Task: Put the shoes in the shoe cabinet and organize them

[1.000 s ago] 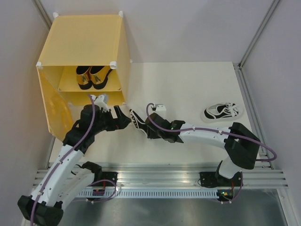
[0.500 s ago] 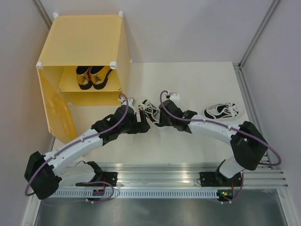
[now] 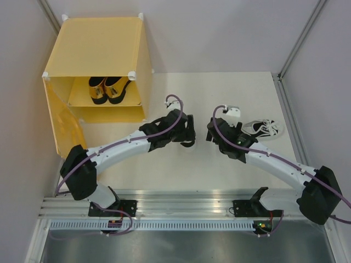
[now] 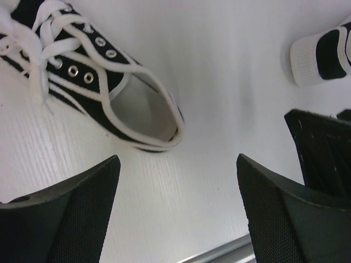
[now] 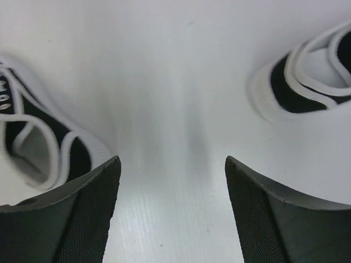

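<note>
Sneaker (image 4: 104, 82) at mid-table lies just past the left gripper (image 4: 175, 164), whose jaws stand wide and empty. The right gripper (image 5: 173, 161), equally wide, hovers between it and the right sneaker (image 3: 260, 129). Gold loafers (image 3: 107, 87) sit shelved in the far-left cabinet (image 3: 93, 49). Likely next: lower, close, carry left.

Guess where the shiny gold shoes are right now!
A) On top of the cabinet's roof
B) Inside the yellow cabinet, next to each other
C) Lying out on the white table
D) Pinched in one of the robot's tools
B: the two gold loafers stand side by side on the inner shelf of the yellow cabinet, away from both arms.
</note>
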Available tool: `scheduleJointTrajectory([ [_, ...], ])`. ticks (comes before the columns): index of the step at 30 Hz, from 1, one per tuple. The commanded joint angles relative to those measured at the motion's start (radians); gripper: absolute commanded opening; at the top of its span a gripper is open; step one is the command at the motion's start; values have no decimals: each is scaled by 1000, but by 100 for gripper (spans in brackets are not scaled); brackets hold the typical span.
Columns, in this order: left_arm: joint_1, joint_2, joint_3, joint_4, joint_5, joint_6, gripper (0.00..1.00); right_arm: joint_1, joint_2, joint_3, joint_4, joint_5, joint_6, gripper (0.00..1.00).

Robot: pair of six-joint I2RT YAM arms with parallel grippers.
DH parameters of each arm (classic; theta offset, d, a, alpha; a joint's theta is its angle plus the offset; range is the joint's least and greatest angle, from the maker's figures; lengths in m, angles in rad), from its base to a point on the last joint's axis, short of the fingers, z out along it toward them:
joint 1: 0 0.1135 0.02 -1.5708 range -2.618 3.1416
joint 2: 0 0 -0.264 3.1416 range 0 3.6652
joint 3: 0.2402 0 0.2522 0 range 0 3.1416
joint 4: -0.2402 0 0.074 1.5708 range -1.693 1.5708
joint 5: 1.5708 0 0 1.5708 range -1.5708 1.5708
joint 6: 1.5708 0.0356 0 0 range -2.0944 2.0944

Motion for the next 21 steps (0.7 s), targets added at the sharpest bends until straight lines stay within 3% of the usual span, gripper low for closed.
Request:
scheduleJointTrajectory([
  [1, -39, 121, 144, -28, -88, 15, 89, -34, -62, -75, -98, 132, 55, 82],
  [6, -55, 261, 296, -111, -119, 41, 86, -62, -186, -164, -111, 163, 103, 83],
  [10, -59, 330, 321, -136, -120, 37, 81, -80, -265, -221, -117, 183, 104, 85],
  [21, -75, 467, 387, -263, -94, 72, 67, -96, -283, -262, -95, 155, 94, 86],
])
